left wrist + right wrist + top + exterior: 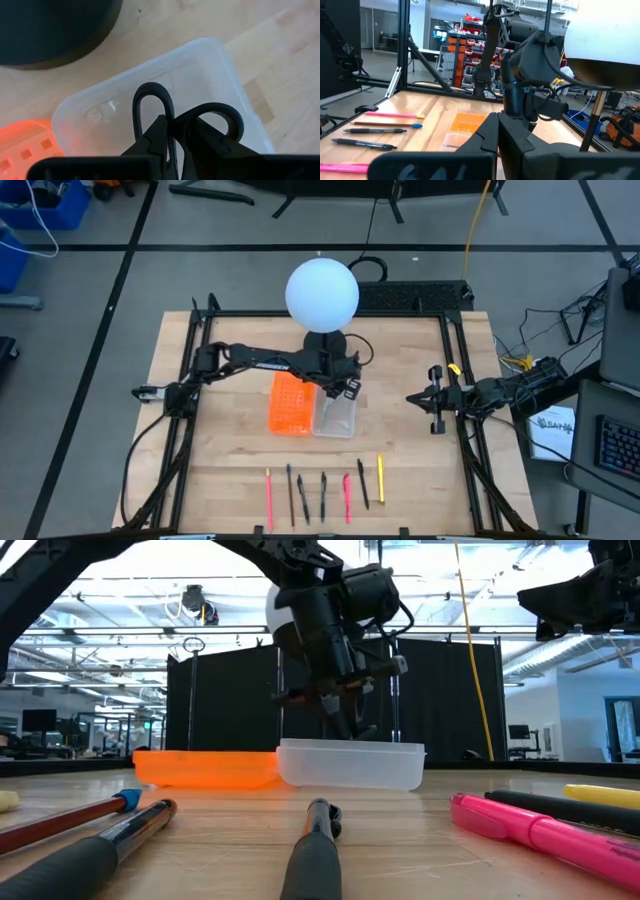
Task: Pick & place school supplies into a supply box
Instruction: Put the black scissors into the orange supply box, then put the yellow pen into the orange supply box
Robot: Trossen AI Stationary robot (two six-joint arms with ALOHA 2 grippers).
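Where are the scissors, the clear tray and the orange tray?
scissors [152,107], left wrist view, on the black handle loop.
clear tray [350,768], low view, on its front wall.
orange tray [288,404], high view, on its grid floor.

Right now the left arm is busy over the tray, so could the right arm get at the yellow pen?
Probably yes: the right gripper hangs idle, and bare table lies between it and the yellow pen.
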